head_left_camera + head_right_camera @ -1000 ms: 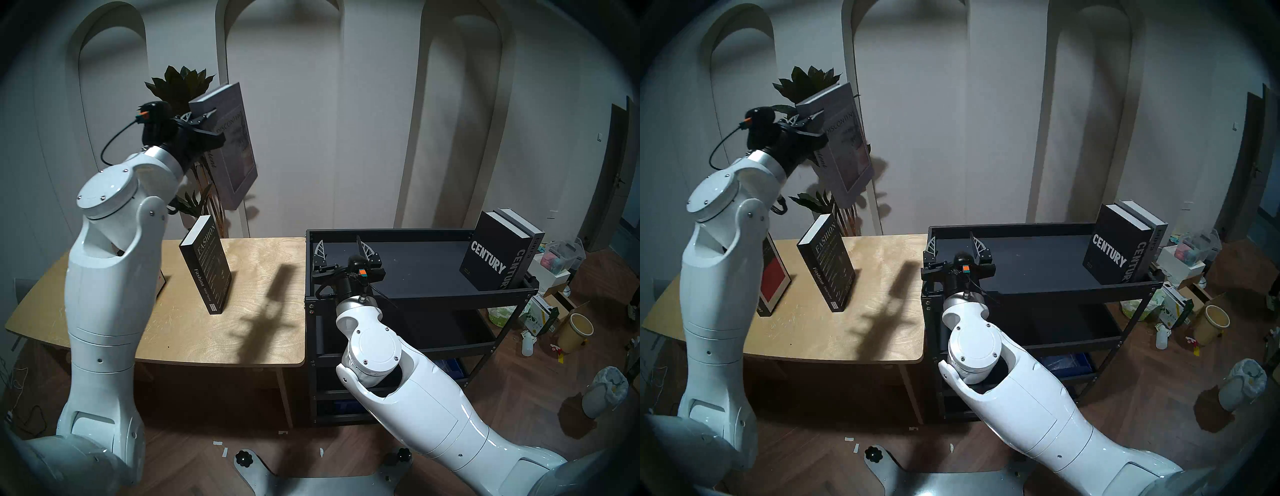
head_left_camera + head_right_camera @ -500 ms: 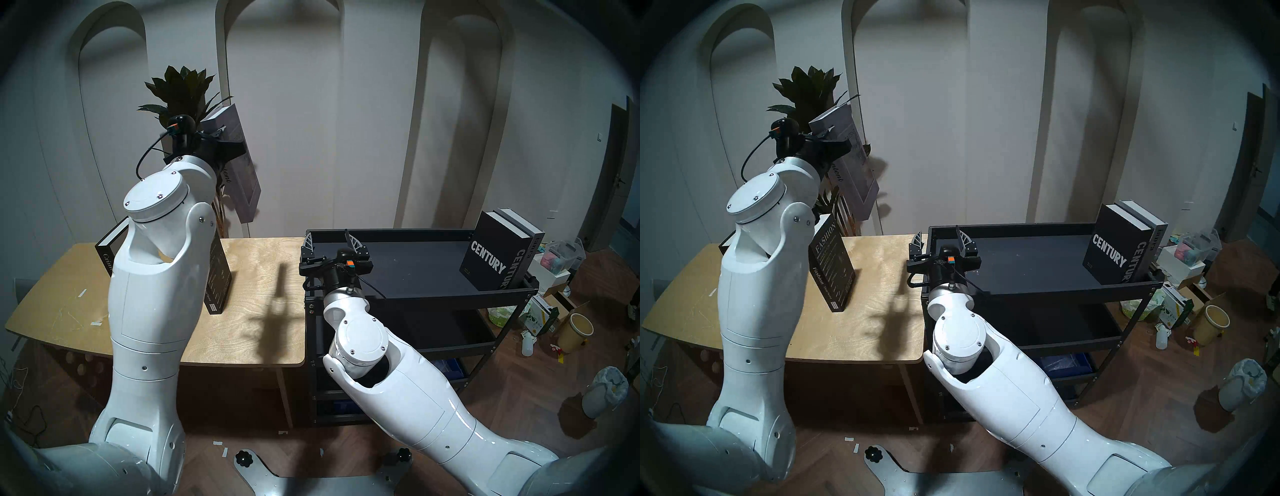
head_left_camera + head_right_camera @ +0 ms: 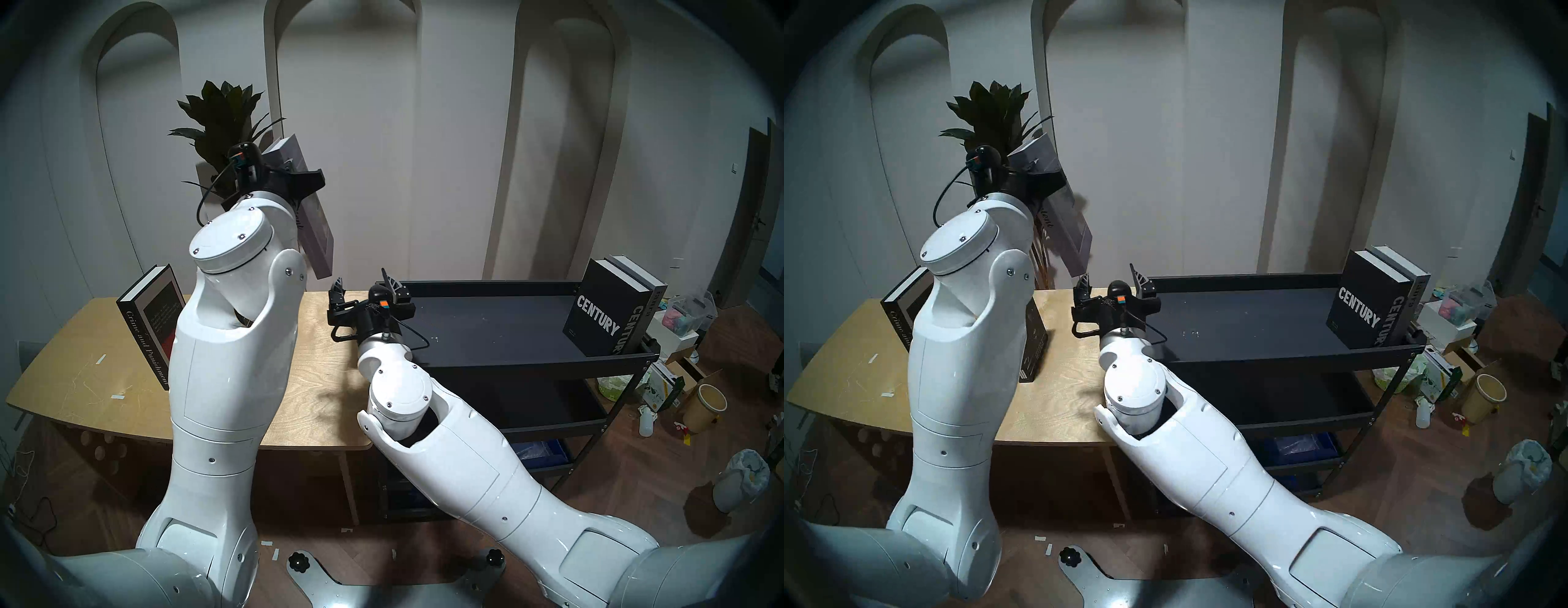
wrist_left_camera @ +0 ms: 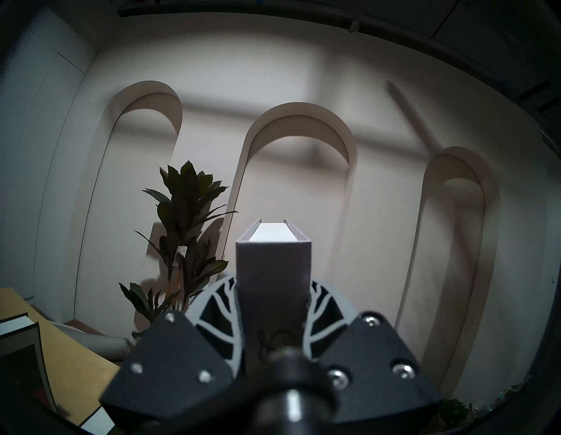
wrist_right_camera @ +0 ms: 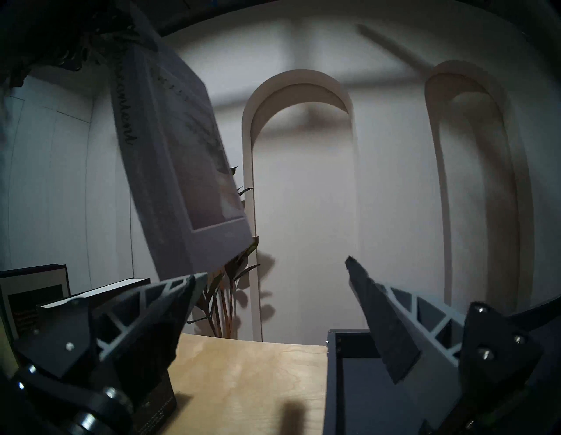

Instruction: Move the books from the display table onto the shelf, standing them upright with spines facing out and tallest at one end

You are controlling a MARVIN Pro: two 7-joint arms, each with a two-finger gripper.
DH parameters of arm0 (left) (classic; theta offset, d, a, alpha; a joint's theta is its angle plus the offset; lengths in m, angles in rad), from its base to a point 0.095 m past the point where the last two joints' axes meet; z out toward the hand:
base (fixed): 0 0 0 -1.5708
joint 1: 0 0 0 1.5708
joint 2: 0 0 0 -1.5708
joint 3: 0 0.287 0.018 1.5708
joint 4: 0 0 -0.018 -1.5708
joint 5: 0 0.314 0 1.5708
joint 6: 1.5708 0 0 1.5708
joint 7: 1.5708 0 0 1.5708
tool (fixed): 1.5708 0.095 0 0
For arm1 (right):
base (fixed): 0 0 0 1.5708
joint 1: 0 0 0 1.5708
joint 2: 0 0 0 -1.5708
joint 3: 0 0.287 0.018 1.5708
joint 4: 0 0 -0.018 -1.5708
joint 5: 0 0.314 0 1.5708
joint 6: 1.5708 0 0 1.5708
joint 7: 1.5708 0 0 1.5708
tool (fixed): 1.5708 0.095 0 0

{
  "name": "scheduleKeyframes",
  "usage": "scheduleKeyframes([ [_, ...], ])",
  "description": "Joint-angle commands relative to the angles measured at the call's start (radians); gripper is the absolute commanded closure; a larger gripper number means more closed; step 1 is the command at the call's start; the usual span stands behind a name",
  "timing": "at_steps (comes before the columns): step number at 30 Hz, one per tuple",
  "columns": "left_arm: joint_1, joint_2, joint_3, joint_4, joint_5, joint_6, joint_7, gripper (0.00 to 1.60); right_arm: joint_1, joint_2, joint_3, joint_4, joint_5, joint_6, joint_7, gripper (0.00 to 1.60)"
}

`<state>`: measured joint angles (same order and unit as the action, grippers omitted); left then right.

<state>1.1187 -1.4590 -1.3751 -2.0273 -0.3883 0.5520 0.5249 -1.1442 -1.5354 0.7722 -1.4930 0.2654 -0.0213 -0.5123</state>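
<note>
Left gripper (image 4: 274, 306) is clamped on the grey Discontent book (image 3: 316, 212), one finger on each cover w/ the spine toward the wrist, near the book's top end. We've got it high in the air, tilted, its lower corner hanging above the right part of the display table (image 3: 85, 390). Right gripper (image 3: 368, 288) sits just below that corner, jaws spread wide, nothing in them; from its own wrist view the book looms just above the left fingertip (image 5: 185, 282), not touching as far as we can tell.

Handling, our read: thick hardcover, prob. heavy, stiff boards, smooth jacket, so likely slippery. Held near one end, it hangs like a lever and could swivel or slip in the pads. We'd take it across both covers nearer the middle, or let the right gripper steady the low end before setting down.

Outward: Crime and Punishment (image 3: 148, 322) and Fashion (image 3: 1034, 348) stand on the table, the latter mostly hidden behind the left arm. Century (image 3: 596, 316) and the grey ianra vol. (image 3: 636, 276) stand upright at the shelf's far right end, spines facing us.
</note>
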Motion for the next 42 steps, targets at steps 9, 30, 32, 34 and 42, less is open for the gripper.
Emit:
scheduleKeyframes([
  [9, -0.006, 0.042, 0.053, -0.027, -0.024, 0.041, 0.043, 1.60, 0.147, -0.126, -0.033, 0.162, 0.027, -0.087, 0.110, 0.00],
  [30, -0.020, 0.073, 0.098, 0.016, -0.039, 0.002, 0.079, 1.60, 0.235, -0.196, -0.023, 0.361, 0.051, -0.178, 0.131, 0.00],
  [32, -0.020, 0.074, 0.101, 0.010, -0.038, -0.004, 0.079, 1.60, 0.242, -0.200, -0.020, 0.361, 0.053, -0.179, 0.131, 0.00],
  [34, -0.019, 0.081, 0.110, 0.004, -0.034, -0.012, 0.074, 1.60, 0.248, -0.204, -0.016, 0.362, 0.056, -0.182, 0.133, 0.00],
  [42, 0.003, 0.110, 0.151, -0.029, -0.016, -0.045, 0.049, 1.60, 0.275, -0.225, 0.019, 0.392, 0.096, -0.187, 0.143, 0.00],
])
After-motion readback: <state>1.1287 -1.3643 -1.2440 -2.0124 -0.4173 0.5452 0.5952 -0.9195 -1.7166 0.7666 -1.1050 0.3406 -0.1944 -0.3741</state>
